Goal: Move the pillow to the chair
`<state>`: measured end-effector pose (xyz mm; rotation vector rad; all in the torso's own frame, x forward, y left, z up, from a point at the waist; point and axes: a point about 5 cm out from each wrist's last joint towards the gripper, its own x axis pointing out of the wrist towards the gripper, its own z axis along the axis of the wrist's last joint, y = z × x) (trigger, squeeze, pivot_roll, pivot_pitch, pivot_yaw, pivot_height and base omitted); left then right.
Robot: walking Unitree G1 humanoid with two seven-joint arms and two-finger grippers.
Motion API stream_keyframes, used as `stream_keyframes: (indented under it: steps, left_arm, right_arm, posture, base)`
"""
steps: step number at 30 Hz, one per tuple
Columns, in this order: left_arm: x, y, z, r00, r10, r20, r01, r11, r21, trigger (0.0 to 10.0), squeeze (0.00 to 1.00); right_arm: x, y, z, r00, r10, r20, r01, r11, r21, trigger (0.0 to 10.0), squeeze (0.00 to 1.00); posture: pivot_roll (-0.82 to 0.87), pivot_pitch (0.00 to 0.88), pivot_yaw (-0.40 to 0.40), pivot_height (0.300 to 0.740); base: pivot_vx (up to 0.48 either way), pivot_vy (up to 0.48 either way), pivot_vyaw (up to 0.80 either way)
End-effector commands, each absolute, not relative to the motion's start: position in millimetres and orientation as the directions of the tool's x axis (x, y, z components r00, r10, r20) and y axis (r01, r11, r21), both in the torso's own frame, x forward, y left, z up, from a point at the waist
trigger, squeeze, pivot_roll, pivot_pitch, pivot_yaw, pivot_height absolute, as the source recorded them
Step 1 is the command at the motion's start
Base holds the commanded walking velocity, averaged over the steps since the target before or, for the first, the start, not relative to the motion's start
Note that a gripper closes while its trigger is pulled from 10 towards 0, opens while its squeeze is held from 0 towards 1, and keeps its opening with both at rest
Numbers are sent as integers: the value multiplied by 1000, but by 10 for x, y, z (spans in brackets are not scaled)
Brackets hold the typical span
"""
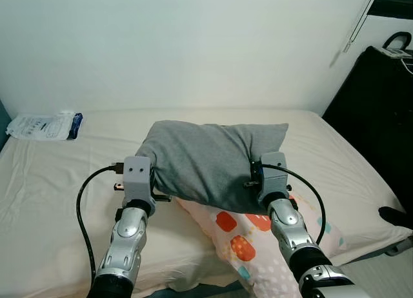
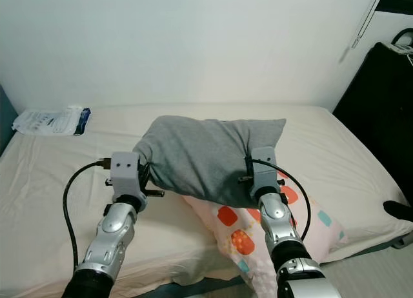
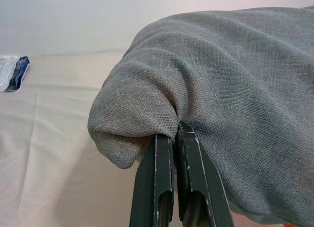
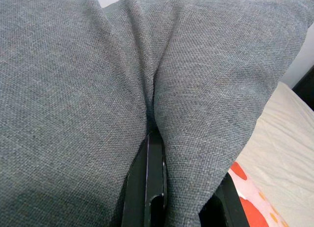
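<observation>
Midway over the bed (image 1: 51, 182), the grey pillow (image 1: 206, 159) hangs between both arms, lifted clear of the sheet and above a second pillow with coloured patches (image 1: 258, 246) at the near edge. The left gripper (image 3: 175, 138) has its two black fingers pinched tight on a fold of cloth at the pillow's left corner; the right gripper (image 4: 156, 138) is clamped around a thick bunch on the right side, its tips buried in fabric. A white packet (image 1: 45, 126) lies at the far left of the mattress, well apart.

The left hold appears to take only a thin pleat of the cover, not the filling. Judging from this, the chief risk is that the cloth slides out of one pinch as the robot turns toward the chair, leaving the pillow to swing from a single corner or drop back on the bed. The sagging underside might also drag the patterned pillow off the near edge.
</observation>
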<state>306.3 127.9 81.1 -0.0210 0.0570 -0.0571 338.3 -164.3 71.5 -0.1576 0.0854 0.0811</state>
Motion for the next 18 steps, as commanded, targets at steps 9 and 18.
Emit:
stream_keyframes:
  steps: [9, 18]
  left_arm:
    - [3098, 1176, 865, 996, -81, -25, 80, 997, -9, 10000, 0]
    - [3107, 1122, 878, 994, -109, -33, 107, 993, -41, 10000, 0]
  right_arm:
    - [3403, -1657, 773, 995, 85, -60, -94, 983, -160, 10000, 0]
    - [3417, -1630, 776, 994, 93, -65, -102, 982, -161, 10000, 0]
  posture:
    - [-54, 0, -135, 740]
    - [-48, 0, -131, 740]
  base:
    - [0, 0, 0]
    - [0, 0, 0]
